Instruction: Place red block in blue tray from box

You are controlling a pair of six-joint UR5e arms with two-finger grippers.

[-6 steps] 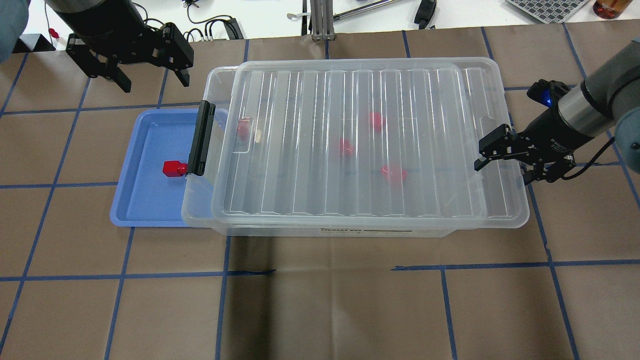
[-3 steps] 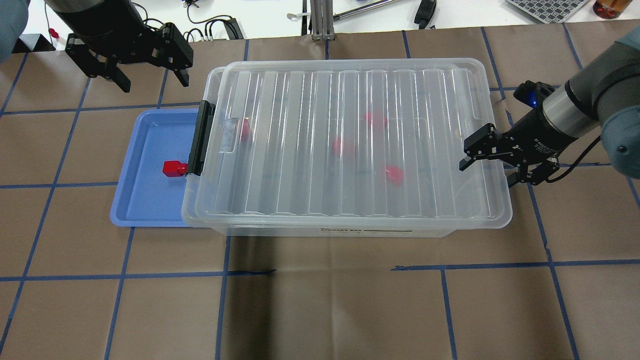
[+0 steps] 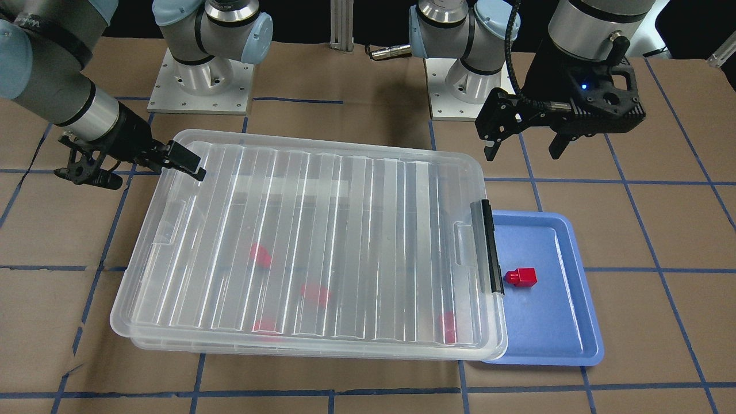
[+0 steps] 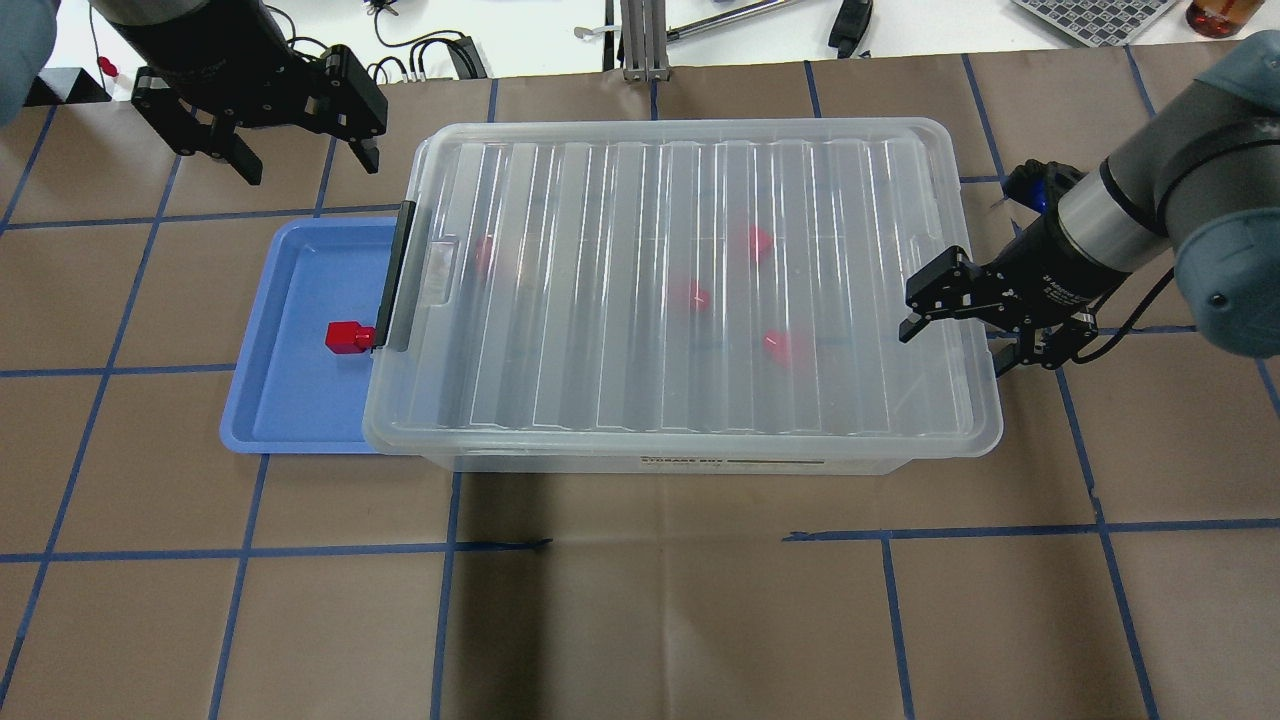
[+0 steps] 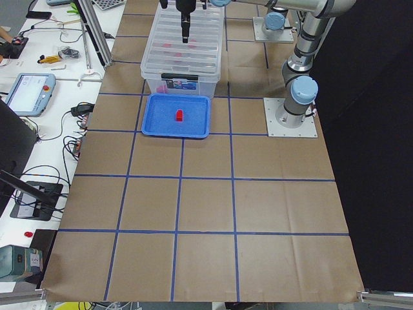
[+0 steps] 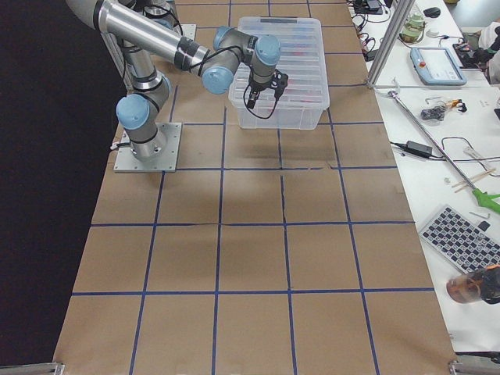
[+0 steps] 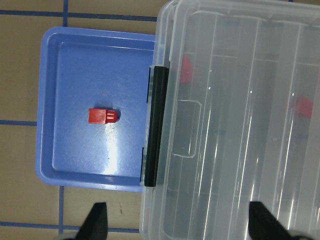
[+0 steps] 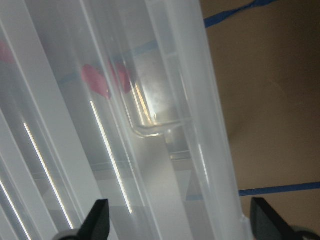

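- Box [image 4: 560,462]: clear bin, nearest item on surface [image 4: 640,620]. Its latch end overhangs the rim of tray [image 4: 290,400]. Risk: a shove along its length would drive it further over tray and disturb the contents.
- Lid [image 4: 640,290]: ribbed, lying over box, with black latch [image 4: 392,280] at tray end. Whether the latch is clipped cannot be told. Risk: pressed from one end only, lid may settle askew or unseated.
- Right hand [image 4: 952,352]: fingers apart, straddling lid rim at the end away from tray, gripping nothing. Risk: a finger catching the rim could lift or drag lid on withdrawal, and a hard push could shift box.
- Block [image 4: 346,336]: one, red, lying in tray near latch; left wrist view shows it apart from latch. Task appears met. Main hazard is knocking it out.
- Spare blocks [image 4: 783,346]: four dim red shapes under lid, loose. They would slide if box jolts.
- Left hand [image 4: 310,168]: farthest item, fingers apart, empty, hovering high over latch end of box. Risk: a descent toward tray could strike latch or block.
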